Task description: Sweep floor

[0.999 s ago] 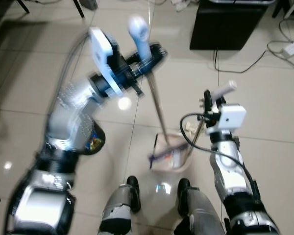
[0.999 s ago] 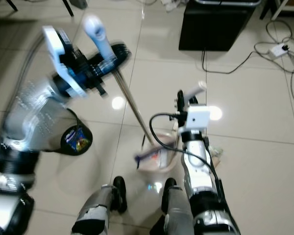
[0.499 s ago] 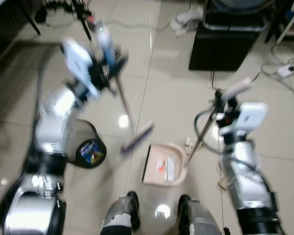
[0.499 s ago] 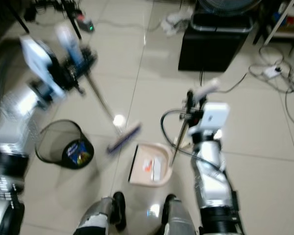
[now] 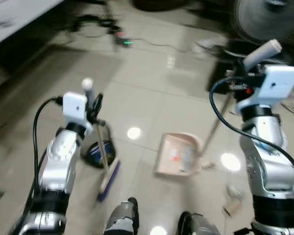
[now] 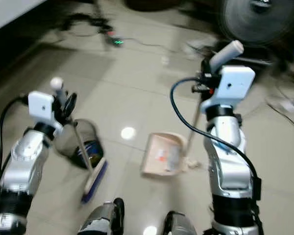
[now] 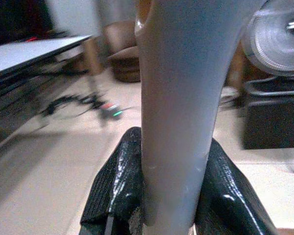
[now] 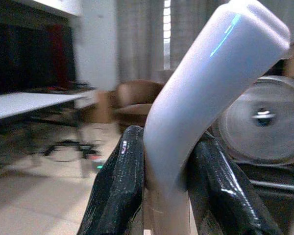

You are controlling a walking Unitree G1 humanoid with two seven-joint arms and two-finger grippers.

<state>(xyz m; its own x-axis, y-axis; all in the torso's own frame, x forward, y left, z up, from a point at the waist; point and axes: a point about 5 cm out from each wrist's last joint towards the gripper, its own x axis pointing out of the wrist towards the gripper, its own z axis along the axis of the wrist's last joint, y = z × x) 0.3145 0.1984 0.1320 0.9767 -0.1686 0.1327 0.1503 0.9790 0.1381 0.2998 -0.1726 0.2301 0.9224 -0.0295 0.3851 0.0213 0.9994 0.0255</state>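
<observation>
Down at seven o'clock on the tiled floor, the broom is standing nearly upright, its blue-edged head resting on the tiles just beside the dark wastebasket. It is looking light and stiff, a slim pole with a smooth, likely slippery grip, so the hold is sitting high near the top of the handle, where the left gripper is pinching it between both black fingers. Over at two o'clock the right gripper is clamping the pale bent handle of the dustpan, whose pink tray is held up off the floor at centre with scraps inside. That tray is probably light and easy to tip, so a steady high grip is suiting it. Paper bits are lying on the tiles at four o'clock, beside the right arm.

Compared with a second ago, the broom head is sitting well clear of the dustpan instead of over it, the left arm is lower, and the whole view is tilting up toward a fan at one o'clock.
</observation>
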